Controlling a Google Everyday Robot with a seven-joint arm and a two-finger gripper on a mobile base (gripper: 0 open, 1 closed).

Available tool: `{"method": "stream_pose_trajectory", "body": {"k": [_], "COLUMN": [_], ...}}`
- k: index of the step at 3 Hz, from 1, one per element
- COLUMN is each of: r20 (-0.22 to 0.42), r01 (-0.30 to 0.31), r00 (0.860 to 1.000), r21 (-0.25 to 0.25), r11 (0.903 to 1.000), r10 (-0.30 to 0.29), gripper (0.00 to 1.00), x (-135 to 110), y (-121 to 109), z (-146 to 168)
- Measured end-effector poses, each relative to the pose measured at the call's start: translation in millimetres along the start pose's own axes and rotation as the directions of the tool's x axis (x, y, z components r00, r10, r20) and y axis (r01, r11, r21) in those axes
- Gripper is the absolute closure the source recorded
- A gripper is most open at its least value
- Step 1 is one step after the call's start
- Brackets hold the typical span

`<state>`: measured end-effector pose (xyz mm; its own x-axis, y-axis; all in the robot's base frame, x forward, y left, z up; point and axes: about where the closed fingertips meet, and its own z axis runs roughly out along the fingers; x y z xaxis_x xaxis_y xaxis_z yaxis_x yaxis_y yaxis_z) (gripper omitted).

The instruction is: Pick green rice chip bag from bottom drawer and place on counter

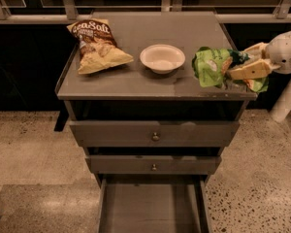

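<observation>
My gripper [238,68] comes in from the right and is shut on the green rice chip bag [210,66]. It holds the crumpled bag over the right part of the counter [136,84], close above the surface; I cannot tell if the bag touches it. The bottom drawer [150,208] is pulled open at the bottom of the view, and its grey floor shows nothing in it.
A brown-and-yellow "Sea Salt" bag [95,45] lies on the counter's left. A white bowl [162,58] sits in the middle, just left of the green bag. Two shallower drawers with round knobs [155,137] are slightly open. Speckled floor surrounds the cabinet.
</observation>
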<state>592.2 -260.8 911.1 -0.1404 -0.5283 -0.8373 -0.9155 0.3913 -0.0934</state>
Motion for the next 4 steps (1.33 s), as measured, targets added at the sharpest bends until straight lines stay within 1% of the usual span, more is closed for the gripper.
{"method": "stream_pose_trajectory", "body": {"k": [1, 2, 3, 4], "r20": [-0.018, -0.02, -0.017, -0.017], "r01": [-0.042, -0.07, -0.068, -0.068], "r00": [0.999, 0.997, 0.997, 0.997], "r21": [0.017, 0.057, 0.065, 0.065], "r11": [0.999, 0.9959, 0.9956, 0.9956], "r10": [0.042, 0.071, 0.069, 0.069], "gripper": [1.0, 1.0, 0.81, 0.58], "x": [11.2, 34.4, 36.2, 36.2], "y": [-38.7, -75.1, -80.3, -80.3], "z": [9.7, 20.1, 20.3, 20.3]}}
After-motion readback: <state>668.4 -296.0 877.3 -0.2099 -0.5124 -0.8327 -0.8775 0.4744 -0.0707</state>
